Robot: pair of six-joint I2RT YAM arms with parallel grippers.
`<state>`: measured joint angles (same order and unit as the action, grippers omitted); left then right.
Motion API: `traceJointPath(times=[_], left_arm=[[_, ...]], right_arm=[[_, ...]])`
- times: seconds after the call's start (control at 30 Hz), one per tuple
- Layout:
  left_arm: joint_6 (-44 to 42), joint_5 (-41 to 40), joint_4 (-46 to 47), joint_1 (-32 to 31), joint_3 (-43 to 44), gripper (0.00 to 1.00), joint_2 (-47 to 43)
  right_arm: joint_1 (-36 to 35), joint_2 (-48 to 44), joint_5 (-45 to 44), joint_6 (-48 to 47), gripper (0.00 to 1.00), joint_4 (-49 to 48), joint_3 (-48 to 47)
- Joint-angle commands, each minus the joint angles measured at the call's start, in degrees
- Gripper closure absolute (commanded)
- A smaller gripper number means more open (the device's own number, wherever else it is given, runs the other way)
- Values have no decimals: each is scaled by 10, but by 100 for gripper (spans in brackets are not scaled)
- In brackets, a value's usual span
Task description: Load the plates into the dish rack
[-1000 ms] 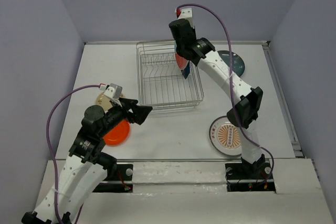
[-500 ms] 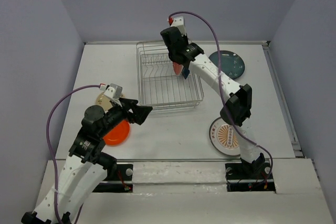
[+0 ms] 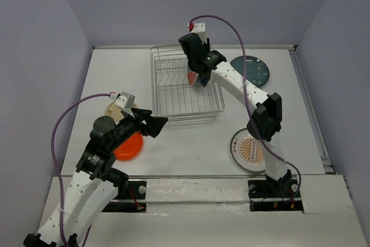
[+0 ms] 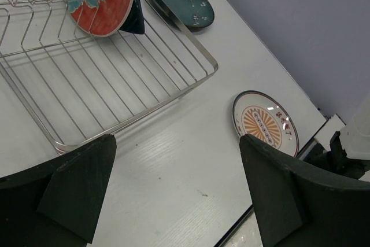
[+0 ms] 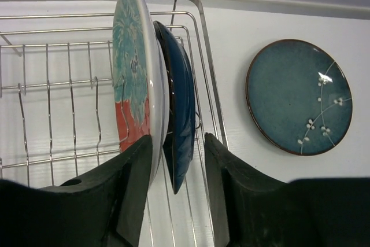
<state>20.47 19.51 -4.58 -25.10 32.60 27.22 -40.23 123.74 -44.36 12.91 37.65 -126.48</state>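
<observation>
The dish rack stands at the back centre. A red plate with a teal centre stands upright in it, right beside a dark blue plate. My right gripper is open just above both plates, its jaws straddling their rims. A dark teal-grey plate lies flat to the right of the rack. The white sunburst plate lies by the right arm. My left gripper hangs open with nothing in it, above an orange plate and a cream plate.
Most rack slots left of the two standing plates hold nothing. Purple walls close in the white table on three sides. The right arm reaches over the rack's right edge.
The right gripper moved left and down over the rack with the red plate, then its jaws parted. The left arm has not moved.
</observation>
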Motion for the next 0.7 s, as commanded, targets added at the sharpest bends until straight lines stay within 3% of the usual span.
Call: traceJointPath(times=[0.0, 0.17, 0.27, 0.3, 0.37, 0.57, 0.67], left_arm=[[-2, 4, 18, -3, -1, 1, 5], [-1, 4, 18, -2, -1, 1, 8], [-1, 5, 18, -3, -2, 1, 10], [-1, 6, 18, -3, -2, 1, 10], [-1, 7, 19, -3, -2, 1, 11], [-2, 9, 19, -2, -2, 1, 12], [-3, 11, 19, -3, -2, 1, 13]], right_arm=[[-5, -80, -9, 12, 50, -31, 14], [13, -159, 48, 34, 45, -40, 82], [72, -253, 166, 66, 45, -106, 247], [73, -278, 185, 76, 45, -128, 248], [140, -341, 226, 111, 45, -188, 363], [375, -411, 492, 245, 46, -355, 615], [441, -390, 581, 278, 46, -409, 645]])
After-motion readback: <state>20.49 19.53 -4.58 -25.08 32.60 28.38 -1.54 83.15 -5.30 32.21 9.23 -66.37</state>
